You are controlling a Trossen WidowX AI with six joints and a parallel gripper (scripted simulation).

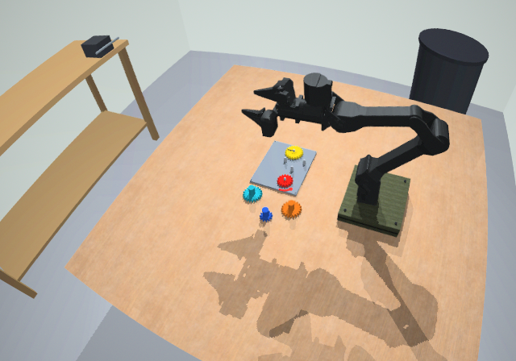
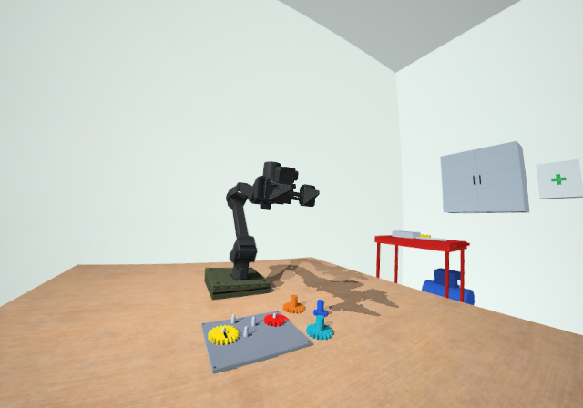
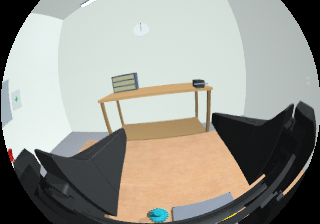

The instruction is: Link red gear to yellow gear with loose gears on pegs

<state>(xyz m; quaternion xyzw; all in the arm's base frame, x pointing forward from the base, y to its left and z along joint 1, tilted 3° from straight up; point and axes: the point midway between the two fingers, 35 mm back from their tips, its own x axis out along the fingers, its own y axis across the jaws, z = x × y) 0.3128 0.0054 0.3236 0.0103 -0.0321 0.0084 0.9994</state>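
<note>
Left of the orange gear point(image 1: 291, 209) point(image 2: 294, 306) on the table, the cyan gear point(image 1: 252, 193) point(image 2: 320, 330) point(image 3: 158, 215) stood near the grey board point(image 1: 266, 168) point(image 2: 263, 347) point(image 3: 202, 208). Between those loose gears, the blue gear point(image 1: 265, 214) point(image 2: 321, 309) stood upright. The gripper point(image 1: 248, 101) point(image 2: 301, 191) point(image 3: 170, 126), spread wide and holding nothing, hung above and beyond the orange gear. Beyond it too, the red gear point(image 1: 285, 180) point(image 2: 274, 319) and yellow gear point(image 1: 293, 152) point(image 2: 223, 334) sat on pegs.

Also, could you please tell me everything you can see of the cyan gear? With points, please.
The cyan gear point(image 1: 252, 193) point(image 2: 320, 331) point(image 3: 158, 215) is a round, toothed disc with an upright post of the same colour rising from its middle. Its surface looks plain and smooth, like plastic, though the material cannot be confirmed. It lies flat on the table point(image 1: 166, 224) point(image 2: 117, 310) point(image 3: 170, 159), post up, just off the grey board's point(image 1: 266, 165) point(image 2: 263, 347) point(image 3: 202, 208) edge. Nothing but the table appears to touch it.
</note>
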